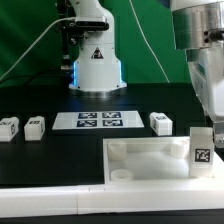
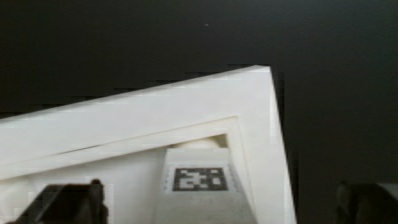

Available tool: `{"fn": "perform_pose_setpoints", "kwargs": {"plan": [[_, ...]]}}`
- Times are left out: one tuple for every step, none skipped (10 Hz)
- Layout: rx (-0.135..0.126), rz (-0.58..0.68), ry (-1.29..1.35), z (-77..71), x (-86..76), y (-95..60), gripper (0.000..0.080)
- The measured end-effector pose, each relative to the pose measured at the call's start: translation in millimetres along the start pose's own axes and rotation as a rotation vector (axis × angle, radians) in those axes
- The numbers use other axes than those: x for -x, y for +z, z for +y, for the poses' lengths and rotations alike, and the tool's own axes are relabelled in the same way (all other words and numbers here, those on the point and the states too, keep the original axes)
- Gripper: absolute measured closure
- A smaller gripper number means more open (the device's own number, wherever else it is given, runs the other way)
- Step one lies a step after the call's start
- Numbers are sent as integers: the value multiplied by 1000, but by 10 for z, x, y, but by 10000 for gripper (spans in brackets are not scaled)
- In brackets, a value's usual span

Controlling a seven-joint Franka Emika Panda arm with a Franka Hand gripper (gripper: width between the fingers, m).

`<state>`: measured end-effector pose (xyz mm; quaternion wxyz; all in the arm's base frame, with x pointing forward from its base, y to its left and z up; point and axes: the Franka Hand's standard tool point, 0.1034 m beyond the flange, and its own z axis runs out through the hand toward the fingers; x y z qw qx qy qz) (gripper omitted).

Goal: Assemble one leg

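**Leg upright in tray corner, gripper spread above it**

Biggest thing I see is the black table [image 1: 40, 150], with the white tray-like piece [image 1: 150, 158] at the front on the exterior view's right. Behind it lies the marker board [image 1: 99, 121], flat. The arm [image 1: 200, 40] comes down from the upper corner on the exterior view's right, wrist pointing at the tray's right end.

The leg [image 1: 202, 149] I'm tracking is a small white block with a black-and-white tag on its face, standing upright at the tray's corner on the exterior view's right. In the wrist view the leg [image 2: 199, 172] sits inside the tray corner [image 2: 249, 110], tag facing the camera.

Gripper [image 2: 222, 205]: fingers [image 2: 68, 203] spread wide, either side of the leg, touching nothing I can see.

Three more legs [image 1: 160, 123] [image 1: 34, 125] [image 1: 9, 127] lie loose on the table.
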<state>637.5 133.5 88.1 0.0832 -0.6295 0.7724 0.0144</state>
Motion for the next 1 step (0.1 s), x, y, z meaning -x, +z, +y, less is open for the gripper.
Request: {"fn": "perform_pose_setpoints", "kwargs": {"plan": [[0, 0, 0, 1, -1, 3, 150]]}}
